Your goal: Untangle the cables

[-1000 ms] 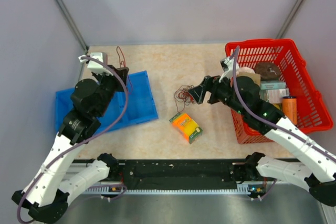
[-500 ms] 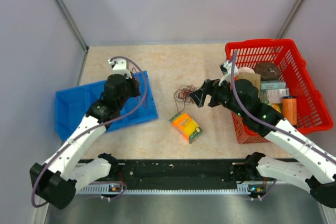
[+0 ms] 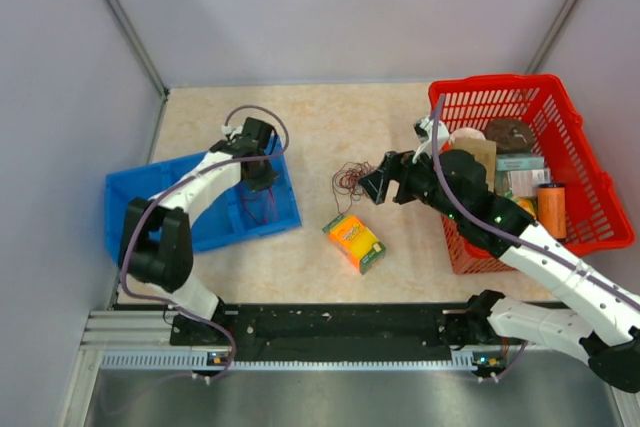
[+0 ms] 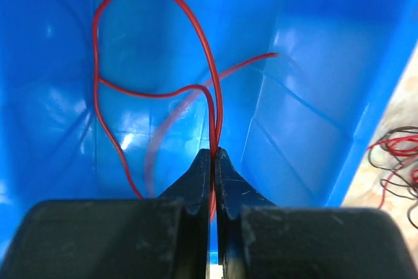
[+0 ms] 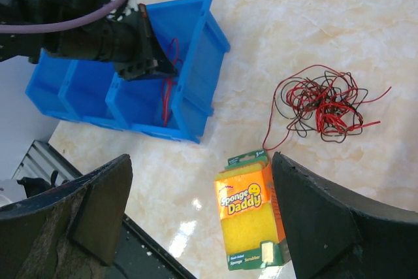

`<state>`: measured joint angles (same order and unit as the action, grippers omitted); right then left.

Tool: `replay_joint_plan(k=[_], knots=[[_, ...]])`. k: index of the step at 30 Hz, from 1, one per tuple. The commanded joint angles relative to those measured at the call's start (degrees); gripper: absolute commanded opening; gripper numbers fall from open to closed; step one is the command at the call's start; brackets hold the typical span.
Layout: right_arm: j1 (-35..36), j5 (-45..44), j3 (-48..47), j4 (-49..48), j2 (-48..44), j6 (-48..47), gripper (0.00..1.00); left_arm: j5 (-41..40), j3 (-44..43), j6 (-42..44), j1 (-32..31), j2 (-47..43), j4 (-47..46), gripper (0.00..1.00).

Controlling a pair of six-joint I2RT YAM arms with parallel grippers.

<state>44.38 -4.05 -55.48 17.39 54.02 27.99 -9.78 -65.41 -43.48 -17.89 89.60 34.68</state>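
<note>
A clump of thin red and blackish cables (image 3: 350,179) lies on the table mid-way between the arms; it also shows in the right wrist view (image 5: 323,102) and at the right edge of the left wrist view (image 4: 398,161). My left gripper (image 3: 262,175) is shut on a single red cable (image 4: 196,31), whose loop hangs into the right compartment of the blue bin (image 4: 313,96). This cable also shows in the right wrist view (image 5: 168,89). My right gripper (image 3: 372,184) is open and empty, just right of the clump and above the table (image 5: 200,158).
The blue bin (image 3: 150,197) lies at the left. An orange and yellow sponge pack (image 3: 354,241) lies in front of the clump, also in the right wrist view (image 5: 251,217). A red basket (image 3: 590,167) with several items stands at the right.
My left arm has come down from high over the blue bin, carrying the red cable down into it. My right arm has hardly moved.
</note>
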Motion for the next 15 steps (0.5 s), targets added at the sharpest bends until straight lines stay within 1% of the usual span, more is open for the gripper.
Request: replay_joint_plan(k=[1, 4, 6, 7, 10, 12, 15], knots=[[0.0, -0.6, 0.29, -1.92, 0.29, -1.09, 0.86, -7.79, -7.27, -8.18, -3.47, 6.36, 12.33, 0.0], [0.0, -0.6, 0.38, -1.83, 0.91, -1.53, 0.86, -9.02, -10.61, -9.42, -3.29, 9.45, 14.71, 0.0], [0.0, -0.6, 0.55, -1.66, 1.35, -1.88, 0.86, -9.29, -8.87, -9.52, -3.29, 7.35, 12.54, 0.01], [0.0, -0.69, 0.73, -1.65, 1.61, -2.23, 0.86, -9.12, -6.86, -9.17, -3.29, 5.08, 10.52, 0.07], [0.0, -1.13, 1.17, -1.83, 2.84, -2.85, 0.86, -9.73, -3.25, -8.64, -3.38, -2.3, 8.13, 0.37], [-0.08, -1.22, 1.08, -1.92, 4.24, -3.11, 0.86, -9.99, -2.62, -7.67, -3.38, -6.52, 8.04, 0.59], [0.0, -0.69, 0.55, -2.18, 6.79, -3.2, 0.86, -9.21, -3.94, -5.57, -3.38, -12.32, 9.88, 0.61]])
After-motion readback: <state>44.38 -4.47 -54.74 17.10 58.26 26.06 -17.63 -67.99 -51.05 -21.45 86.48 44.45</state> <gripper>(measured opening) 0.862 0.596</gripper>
